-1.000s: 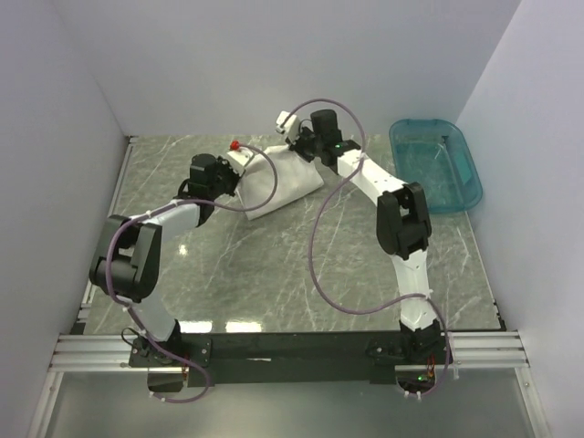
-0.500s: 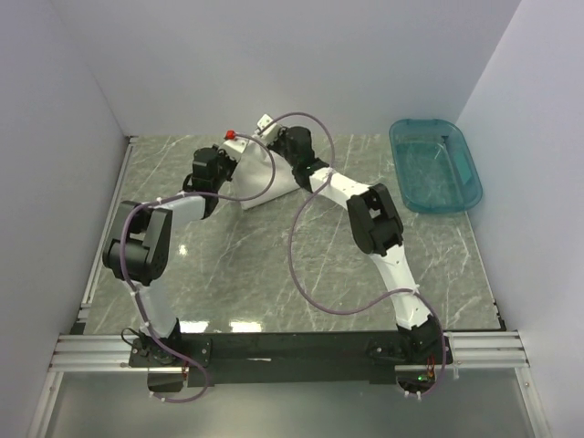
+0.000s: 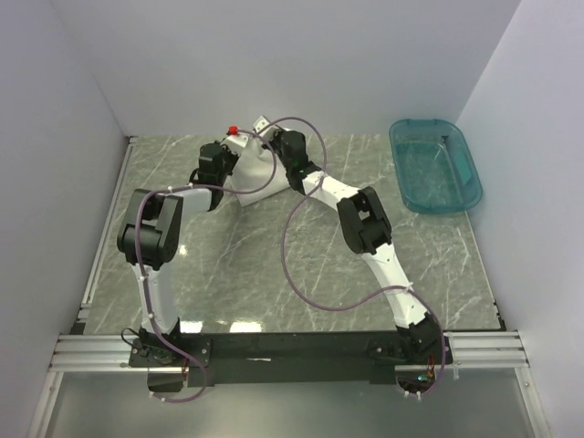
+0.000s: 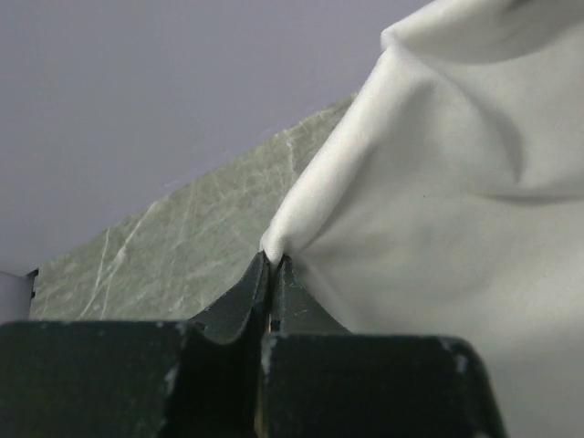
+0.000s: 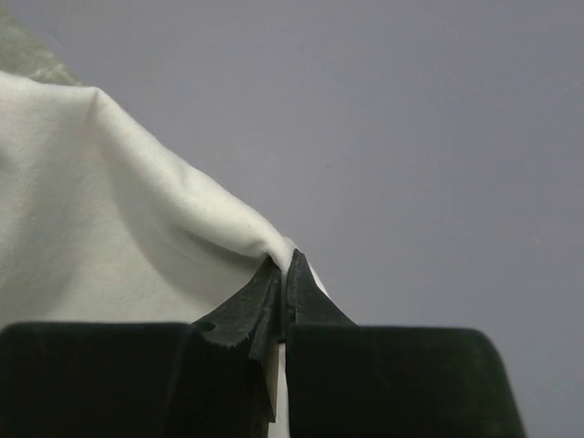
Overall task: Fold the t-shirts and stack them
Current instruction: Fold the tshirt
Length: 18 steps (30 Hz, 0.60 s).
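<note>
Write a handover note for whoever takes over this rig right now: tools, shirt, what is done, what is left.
Left tool: shut on a pinch of the t-shirt edge.
Right tool: shut on another edge of the same t-shirt.
T-shirt: bunched between the two tools at the far middle of the table, close to the back wall. The basin sits apart at far right.
Done: both grips made; no fold or stack visible.
Left: spread it flat, fold, stack.
</note>
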Each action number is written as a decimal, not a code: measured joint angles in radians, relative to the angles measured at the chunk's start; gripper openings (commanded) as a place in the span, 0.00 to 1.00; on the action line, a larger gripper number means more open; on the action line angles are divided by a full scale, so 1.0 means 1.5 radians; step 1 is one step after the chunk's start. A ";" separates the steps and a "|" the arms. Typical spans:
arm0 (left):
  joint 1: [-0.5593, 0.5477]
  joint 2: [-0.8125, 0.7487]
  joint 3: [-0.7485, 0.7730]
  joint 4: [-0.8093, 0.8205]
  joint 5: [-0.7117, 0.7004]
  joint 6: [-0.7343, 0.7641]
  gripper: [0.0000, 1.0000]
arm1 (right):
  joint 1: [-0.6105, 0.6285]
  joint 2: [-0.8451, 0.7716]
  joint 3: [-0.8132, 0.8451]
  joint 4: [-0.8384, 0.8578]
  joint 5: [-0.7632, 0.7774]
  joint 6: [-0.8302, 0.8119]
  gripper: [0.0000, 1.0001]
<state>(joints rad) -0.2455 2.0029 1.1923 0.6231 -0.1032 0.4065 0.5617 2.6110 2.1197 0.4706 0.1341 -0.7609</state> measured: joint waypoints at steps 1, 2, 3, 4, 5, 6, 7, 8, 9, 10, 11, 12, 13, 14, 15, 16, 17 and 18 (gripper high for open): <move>0.001 0.005 0.008 0.000 0.000 0.000 0.00 | 0.000 0.004 0.009 0.001 0.003 -0.001 0.00; 0.003 0.013 0.019 -0.001 -0.001 0.000 0.00 | -0.001 0.009 0.021 0.002 0.007 -0.004 0.00; 0.004 0.018 0.027 -0.003 -0.001 0.000 0.00 | -0.001 0.013 0.030 0.002 0.010 -0.005 0.00; 0.006 0.024 0.036 -0.005 -0.001 0.000 0.00 | -0.001 0.017 0.038 0.004 0.012 -0.008 0.00; 0.008 0.028 0.044 -0.005 -0.002 0.000 0.00 | -0.001 0.021 0.045 0.006 0.014 -0.010 0.00; 0.008 0.032 0.049 -0.007 -0.003 0.000 0.00 | -0.001 0.025 0.051 0.007 0.016 -0.012 0.00; 0.009 0.036 0.056 -0.008 -0.004 0.000 0.00 | 0.000 0.028 0.055 0.009 0.016 -0.013 0.00; 0.009 0.039 0.060 -0.009 -0.005 0.000 0.00 | 0.000 0.032 0.057 0.010 0.016 -0.014 0.00; 0.009 0.042 0.062 -0.010 -0.005 0.000 0.00 | 0.000 0.034 0.057 0.010 0.016 -0.016 0.00; 0.009 0.043 0.062 -0.010 -0.005 0.000 0.00 | 0.001 0.036 0.057 0.011 0.016 -0.017 0.00; 0.009 0.047 0.065 -0.010 -0.005 0.000 0.00 | 0.001 0.039 0.057 0.011 0.016 -0.018 0.00; 0.009 0.050 0.066 -0.012 -0.005 0.000 0.00 | 0.001 0.041 0.058 0.011 0.016 -0.020 0.00; 0.009 0.051 0.067 -0.014 -0.005 0.000 0.00 | 0.001 0.042 0.058 0.010 0.016 -0.022 0.00; 0.009 0.054 0.069 -0.016 -0.005 0.000 0.00 | 0.001 0.043 0.058 0.010 0.016 -0.025 0.00; 0.010 0.056 0.072 -0.016 -0.005 -0.001 0.00 | 0.001 0.044 0.060 0.010 0.016 -0.026 0.00; 0.010 0.060 0.077 -0.019 -0.005 -0.001 0.00 | 0.001 0.047 0.063 0.010 0.016 -0.027 0.00; 0.011 0.061 0.081 -0.021 -0.005 -0.001 0.00 | 0.001 0.050 0.070 0.011 0.016 -0.029 0.00; 0.011 0.063 0.085 -0.023 -0.005 -0.001 0.00 | 0.001 0.052 0.074 0.011 0.016 -0.030 0.01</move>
<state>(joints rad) -0.2283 2.0975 1.3193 0.5888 -0.1112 0.4057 0.5632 2.6896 2.2311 0.4870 0.1581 -0.8055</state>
